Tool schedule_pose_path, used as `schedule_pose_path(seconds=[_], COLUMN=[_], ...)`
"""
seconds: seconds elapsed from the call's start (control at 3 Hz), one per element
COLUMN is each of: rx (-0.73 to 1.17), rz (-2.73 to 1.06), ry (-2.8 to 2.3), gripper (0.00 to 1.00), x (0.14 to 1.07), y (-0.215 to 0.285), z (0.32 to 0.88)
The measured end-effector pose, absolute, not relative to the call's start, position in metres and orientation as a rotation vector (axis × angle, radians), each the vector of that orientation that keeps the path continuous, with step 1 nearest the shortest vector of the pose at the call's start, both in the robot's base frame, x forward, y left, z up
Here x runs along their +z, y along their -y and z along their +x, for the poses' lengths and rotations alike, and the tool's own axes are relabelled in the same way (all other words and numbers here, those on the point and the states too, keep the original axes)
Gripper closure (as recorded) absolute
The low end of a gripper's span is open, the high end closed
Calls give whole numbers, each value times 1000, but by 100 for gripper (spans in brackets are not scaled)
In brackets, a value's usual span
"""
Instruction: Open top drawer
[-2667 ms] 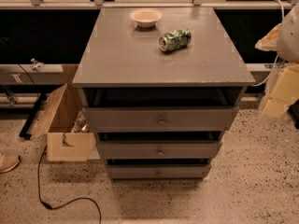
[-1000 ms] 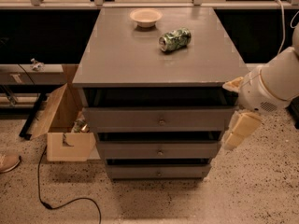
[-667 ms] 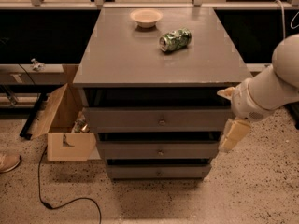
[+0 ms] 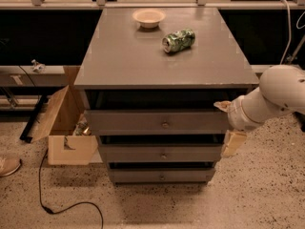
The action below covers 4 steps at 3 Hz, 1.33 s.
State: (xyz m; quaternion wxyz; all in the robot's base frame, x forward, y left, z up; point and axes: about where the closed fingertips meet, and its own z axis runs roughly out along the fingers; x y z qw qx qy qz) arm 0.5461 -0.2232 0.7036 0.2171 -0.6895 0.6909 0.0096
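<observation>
Barely started tbh: the top drawer (image 4: 138, 120) looks pushed in under the tabletop, knob (image 4: 165, 124) untouched. My gripper (image 4: 223, 128) hangs released, fingers spread, at its right end. Grab and pull both left.

The scene is being viewed by one camera from in front of and above the grey drawer cabinet (image 4: 162, 56), facing forward and downward. It is being held fairly near, so that the cabinet's top, its whole front and the speckled floor (image 4: 257, 194) are being taken in. The gripper (image 4: 225, 127) is being seen at the right end of the top drawer (image 4: 157, 123).
</observation>
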Motion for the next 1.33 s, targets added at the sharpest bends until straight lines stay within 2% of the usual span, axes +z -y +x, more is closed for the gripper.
schedule_pose_path(seconds=[0.67, 1.33], rx=[0, -95], rz=[-1955, -2101], ry=[-1874, -1778], gripper=[0, 0], x=[695, 657], y=[222, 228], z=[556, 615])
